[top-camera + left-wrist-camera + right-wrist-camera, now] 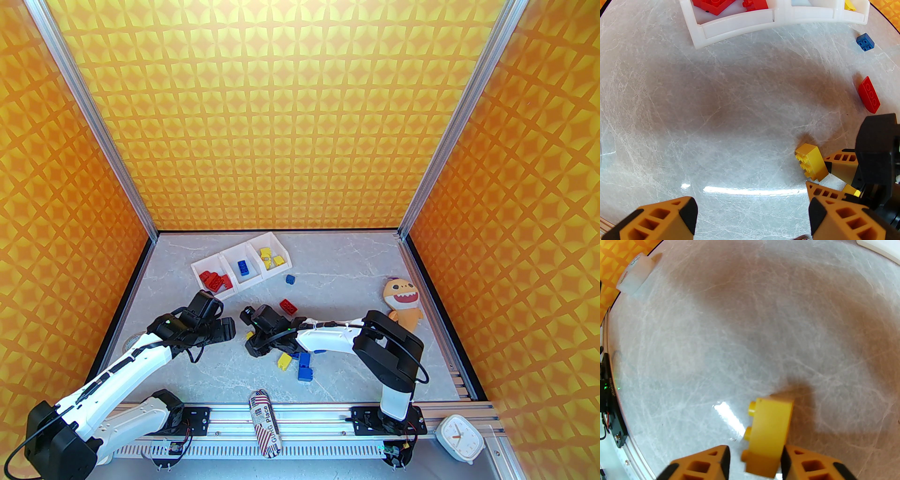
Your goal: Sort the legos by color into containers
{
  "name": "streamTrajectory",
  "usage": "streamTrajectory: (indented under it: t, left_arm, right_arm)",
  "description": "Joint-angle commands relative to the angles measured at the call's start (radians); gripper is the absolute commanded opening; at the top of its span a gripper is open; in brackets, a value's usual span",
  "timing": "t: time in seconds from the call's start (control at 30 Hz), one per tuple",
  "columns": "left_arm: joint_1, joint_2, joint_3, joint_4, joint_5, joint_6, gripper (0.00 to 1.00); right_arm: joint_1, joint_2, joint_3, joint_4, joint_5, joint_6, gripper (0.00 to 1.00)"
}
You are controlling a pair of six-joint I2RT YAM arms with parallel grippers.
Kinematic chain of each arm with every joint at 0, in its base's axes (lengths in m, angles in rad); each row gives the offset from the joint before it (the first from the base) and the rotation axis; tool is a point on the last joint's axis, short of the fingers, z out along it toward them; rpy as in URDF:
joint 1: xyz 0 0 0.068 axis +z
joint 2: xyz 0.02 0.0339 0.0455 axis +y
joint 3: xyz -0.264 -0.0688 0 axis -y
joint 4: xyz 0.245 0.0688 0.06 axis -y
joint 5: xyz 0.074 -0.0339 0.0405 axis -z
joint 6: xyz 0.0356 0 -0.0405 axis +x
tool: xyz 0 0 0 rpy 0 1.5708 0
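Observation:
The containers (220, 258) are three joined white bins at the back left, holding red (213, 281), blue (243, 267) and yellow (271, 257) legos. Their front wall (764, 22) shows in the left wrist view. A yellow lego (768, 434) lies on its side on the table between my right gripper's (755, 462) fingers. The right pad touches it and a narrow gap remains on the stud side. My left gripper (752, 218) hovers open and empty just left of that brick (811, 161). A loose red lego (288, 307) and a loose blue lego (290, 279) lie near the bins.
One yellow (284, 361) and two blue bricks (304, 368) lie under the right arm. An orange plush (403, 300) sits at the right, a tape roll (635, 275) near the left wall. A printed can (265, 424) and a clock (457, 438) rest on the front rail.

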Motion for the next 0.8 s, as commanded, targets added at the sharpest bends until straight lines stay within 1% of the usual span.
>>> streamTrajectory:
  t: [0.0, 0.13, 0.37, 0.5, 0.6, 0.77]
  left_arm:
    - [0.006, -0.025, -0.005, -0.013, -0.016, 0.019, 0.83]
    - [0.006, -0.023, 0.019, -0.003, -0.016, 0.03, 0.83]
    - [0.006, 0.004, 0.158, 0.006, -0.016, 0.123, 0.83]
    - [0.006, 0.023, 0.276, 0.005, -0.016, 0.187, 0.82]
    - [0.004, 0.03, 0.34, 0.008, -0.015, 0.207, 0.82]
    - [-0.015, 0.018, 0.396, 0.017, -0.005, 0.243, 0.82]
  right_arm:
    - [0.001, 0.027, 0.038, -0.015, 0.083, 0.006, 0.29]
    - [-0.008, 0.034, 0.066, -0.043, 0.123, -0.012, 0.23]
    - [-0.101, -0.04, 0.117, -0.093, 0.122, -0.068, 0.22]
    - [-0.177, -0.067, 0.207, -0.163, 0.142, -0.129, 0.22]
    - [-0.242, -0.057, 0.283, -0.189, 0.145, -0.177, 0.22]
    - [-0.361, 0.041, 0.464, -0.232, 0.095, -0.223, 0.21]
